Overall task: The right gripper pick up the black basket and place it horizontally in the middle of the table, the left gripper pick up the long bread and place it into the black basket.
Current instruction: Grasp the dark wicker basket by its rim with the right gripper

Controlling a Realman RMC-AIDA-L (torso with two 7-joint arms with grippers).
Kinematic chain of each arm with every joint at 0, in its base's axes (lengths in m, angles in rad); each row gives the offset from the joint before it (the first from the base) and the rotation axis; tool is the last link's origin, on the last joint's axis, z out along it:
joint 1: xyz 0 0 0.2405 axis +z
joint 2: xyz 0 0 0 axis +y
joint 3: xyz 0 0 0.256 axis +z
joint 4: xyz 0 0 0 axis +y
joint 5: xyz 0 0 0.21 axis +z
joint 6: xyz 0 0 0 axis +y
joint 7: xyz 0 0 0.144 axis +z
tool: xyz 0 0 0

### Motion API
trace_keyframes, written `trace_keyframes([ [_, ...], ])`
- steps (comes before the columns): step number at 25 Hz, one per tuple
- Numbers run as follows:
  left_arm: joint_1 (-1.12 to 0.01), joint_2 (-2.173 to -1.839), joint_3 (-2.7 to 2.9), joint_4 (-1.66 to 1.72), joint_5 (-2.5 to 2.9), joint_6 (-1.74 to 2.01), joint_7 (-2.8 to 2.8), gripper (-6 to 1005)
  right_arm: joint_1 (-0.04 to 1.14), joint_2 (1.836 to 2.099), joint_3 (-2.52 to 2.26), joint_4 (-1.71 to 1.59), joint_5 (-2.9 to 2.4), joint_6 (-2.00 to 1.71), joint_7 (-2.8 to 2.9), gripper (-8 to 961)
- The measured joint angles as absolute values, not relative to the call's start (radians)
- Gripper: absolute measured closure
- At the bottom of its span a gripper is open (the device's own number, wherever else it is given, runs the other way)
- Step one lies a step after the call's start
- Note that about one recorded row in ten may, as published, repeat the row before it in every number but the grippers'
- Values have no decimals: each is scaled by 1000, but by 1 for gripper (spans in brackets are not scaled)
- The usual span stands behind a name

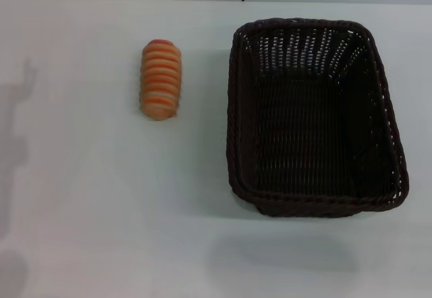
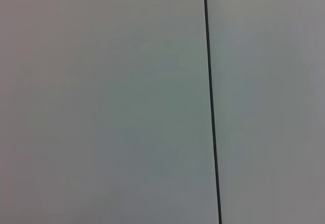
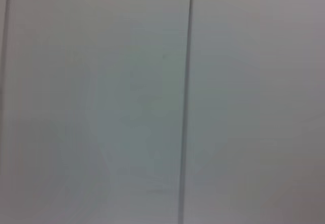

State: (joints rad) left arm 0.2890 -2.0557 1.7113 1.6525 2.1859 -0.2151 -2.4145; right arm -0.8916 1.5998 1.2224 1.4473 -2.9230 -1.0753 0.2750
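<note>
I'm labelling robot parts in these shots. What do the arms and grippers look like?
Neither arm nor gripper shows in any view. The head view has only the black basket and the long bread on the table; both wrist views show plain pale panels with dark seams.

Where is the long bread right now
In the head view the long bread lies on the white table, on the robot's left, apart from the empty black basket standing to its right.
</note>
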Motion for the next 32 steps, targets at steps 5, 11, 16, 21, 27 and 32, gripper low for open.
trace_keyframes([
  [5,282,-2055,1709,1651,2186,-203,-2415,139,-820,1499,1135,1403,-2924,-1133,340,543],
  [11,288,-2055,1707,1653,2186,-202,-2415,139,-818,1574,1183,1363,-2922,-1060,340,544],
  [16,282,-2056,1705,1651,2186,-202,-2415,139,-928,1669,1278,1537,-2922,-825,292,545],
  [21,262,-2057,1706,1637,2186,-195,-2415,139,-924,1714,1303,1772,-2921,-339,105,547],
  [27,263,-2057,1702,1623,2186,-192,-2415,138,-890,1700,1302,1868,-2913,-157,56,546],
  [32,269,-2057,1694,1617,2186,-192,-2415,138,-877,1618,1305,1920,-2904,-109,124,546],
])
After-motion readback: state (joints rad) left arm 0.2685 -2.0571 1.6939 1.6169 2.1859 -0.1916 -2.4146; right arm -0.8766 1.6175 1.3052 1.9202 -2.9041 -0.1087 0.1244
